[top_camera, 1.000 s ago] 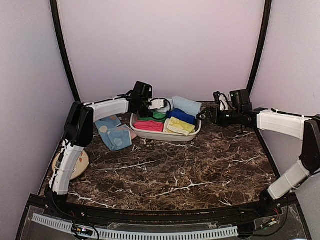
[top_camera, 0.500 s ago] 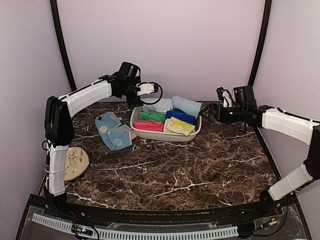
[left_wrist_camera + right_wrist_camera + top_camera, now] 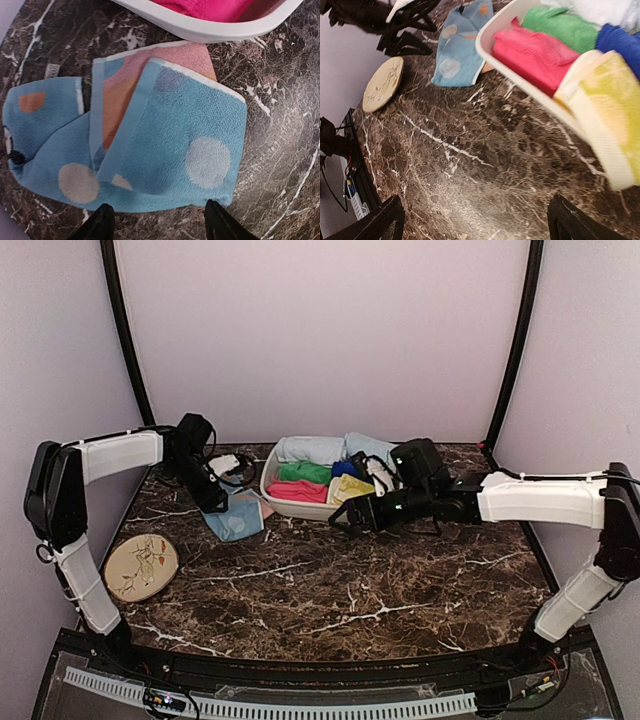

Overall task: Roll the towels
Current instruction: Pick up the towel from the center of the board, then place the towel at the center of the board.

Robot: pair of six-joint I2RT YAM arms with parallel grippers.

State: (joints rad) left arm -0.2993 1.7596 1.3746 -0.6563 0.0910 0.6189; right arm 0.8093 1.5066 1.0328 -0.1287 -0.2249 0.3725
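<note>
The spotted blue towel (image 3: 170, 145) lies folded and flat on the marble, left of the white basket (image 3: 300, 510), with a pink-orange underside showing. My left gripper (image 3: 157, 206) hovers open over its near edge, one finger at each side and nothing held. In the top view the left gripper (image 3: 217, 503) is at the towel's (image 3: 235, 520) left end. A plain pale blue towel (image 3: 312, 448) rests rolled at the basket's back. My right gripper (image 3: 340, 522) is open and empty above bare marble in front of the basket. In its own view the right gripper (image 3: 475, 200) looks past the spotted towel (image 3: 457, 50).
The basket (image 3: 520, 95) holds pink (image 3: 535, 50), green (image 3: 560, 25), dark blue (image 3: 620, 42) and yellow (image 3: 605, 110) rolled towels. A round beige plate (image 3: 141, 567) lies near the front left. Pale walls and dark poles close off the back.
My left arm swung down from above the basket's back to the spotted towel, its jaws narrowing a little. My right arm moved left and forward, to the front of the basket.
</note>
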